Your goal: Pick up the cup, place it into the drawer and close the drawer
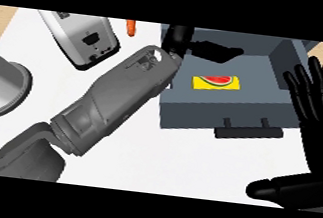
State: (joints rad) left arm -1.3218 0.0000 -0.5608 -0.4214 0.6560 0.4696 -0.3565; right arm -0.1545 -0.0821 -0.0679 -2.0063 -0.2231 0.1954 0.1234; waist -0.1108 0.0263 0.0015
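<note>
The left robot hand (201, 47), fingers seemingly curled, reaches over the open drawer (224, 105) at upper right, cup unseen; next it should withdraw, while the right robot hand (315, 128) rests open.

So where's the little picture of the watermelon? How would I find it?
Find the big grey drawer box with the black handle at the upper right of the white counter. On the floor of the open drawer, near the middle, lies a small yellow card with a red watermelon slice. It is the only brightly coloured patch in the grey box.
</note>
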